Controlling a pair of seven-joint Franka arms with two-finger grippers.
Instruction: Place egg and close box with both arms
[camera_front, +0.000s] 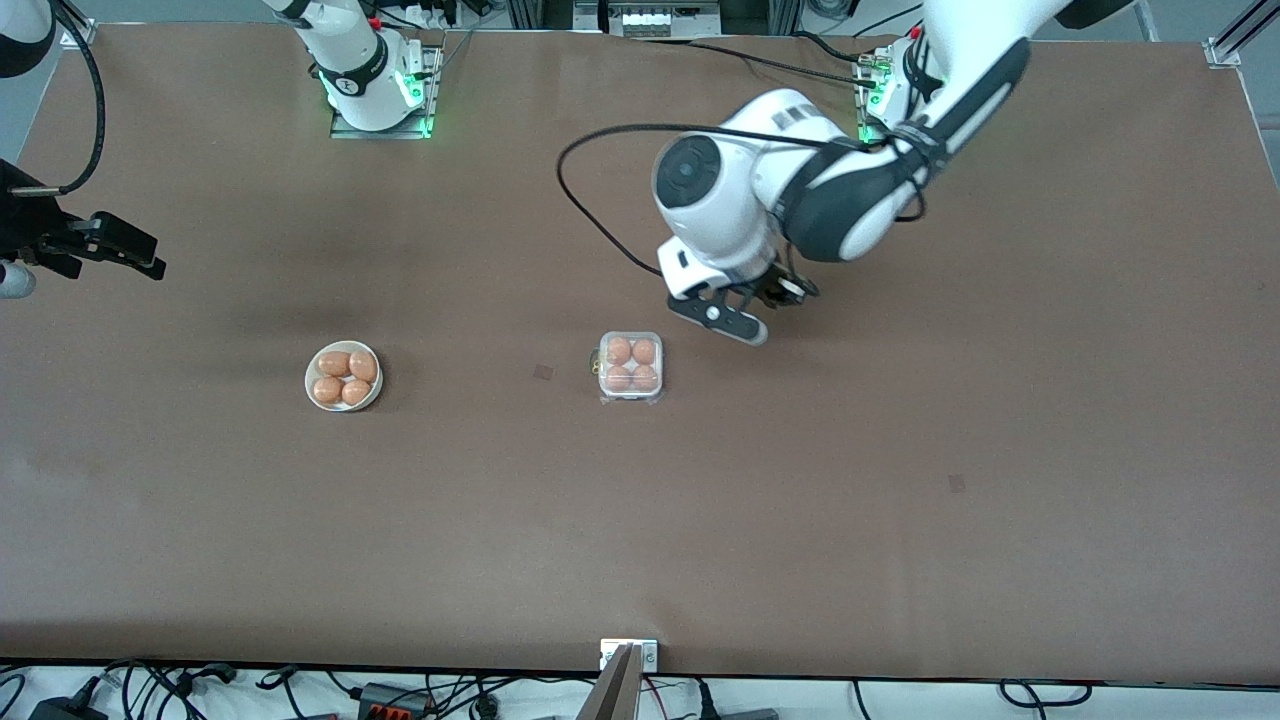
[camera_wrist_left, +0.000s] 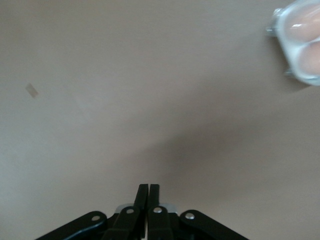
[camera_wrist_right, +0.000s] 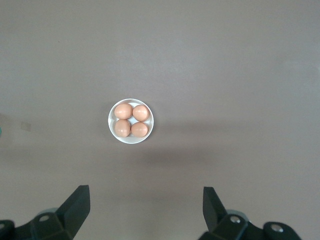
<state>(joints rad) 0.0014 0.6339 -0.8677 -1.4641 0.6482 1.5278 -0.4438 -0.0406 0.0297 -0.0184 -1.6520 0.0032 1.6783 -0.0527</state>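
Egg box (camera_front: 631, 367) lid down, four eggs inside.
Left gripper (camera_front: 735, 322), pinched empty beside it, should move away from the box; right gripper (camera_wrist_right: 145, 210) waits spread wide.

It was plainly a robotics lab. Two white arms (camera_front: 800, 190) were bolted to metal base plates (camera_front: 380, 125) glowing with green lights, at the edge of a broad brown table (camera_front: 900, 500). Black cables (camera_front: 600, 210) trailed across it, and power strips and plugs (camera_front: 390, 698) cluttered the floor along its edge.
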